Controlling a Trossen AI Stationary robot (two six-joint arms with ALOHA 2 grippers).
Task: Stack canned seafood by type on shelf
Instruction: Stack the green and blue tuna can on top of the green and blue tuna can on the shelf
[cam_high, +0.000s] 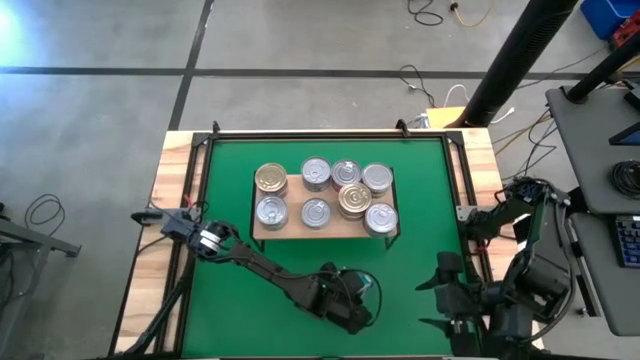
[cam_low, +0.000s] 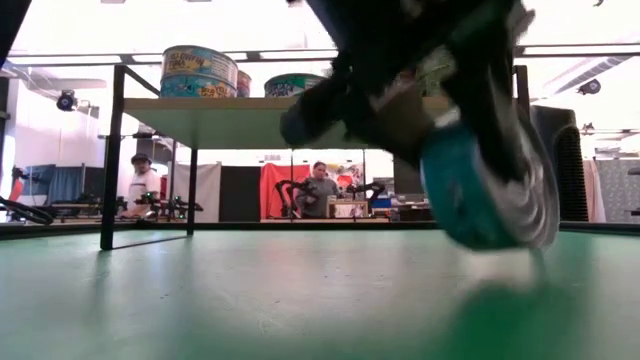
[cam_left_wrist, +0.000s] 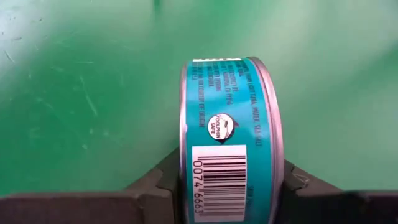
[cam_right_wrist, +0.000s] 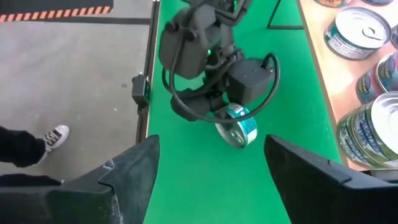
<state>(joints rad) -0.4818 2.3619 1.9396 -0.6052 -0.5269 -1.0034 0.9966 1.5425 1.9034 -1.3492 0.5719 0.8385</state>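
The light-wood shelf (cam_high: 300, 229) stands on black legs at the middle of the green mat (cam_high: 230, 170). Several round tins (cam_high: 315, 174), silver and gold-toned, rest flat on it, and they also show in the low view (cam_low: 200, 70). My left gripper (cam_high: 350, 300) is near the mat's near edge, in front of the shelf, shut on a teal-labelled tin (cam_left_wrist: 227, 143). This tin also shows in the right wrist view (cam_right_wrist: 236, 127). My right gripper (cam_right_wrist: 211, 174) waits open and empty at the table's right near corner. My left gripper pinches the teal tin between its two fingers (cam_left_wrist: 155, 183), one on each flat end, beside the rims (cam_left_wrist: 277, 155). The fingers come from above, pointing down at the mat. The tin stands on edge with its label side toward the wrist, low over the mat (cam_low: 480, 190). Whether it touches the mat I cannot tell.
Bare green mat lies left and right of the shelf and along the near side. Black frame rails (cam_high: 205, 150) border the mat. The right arm's base (cam_high: 520, 220) stands at the right edge. People (cam_low: 320, 185) are in the room beyond the table.
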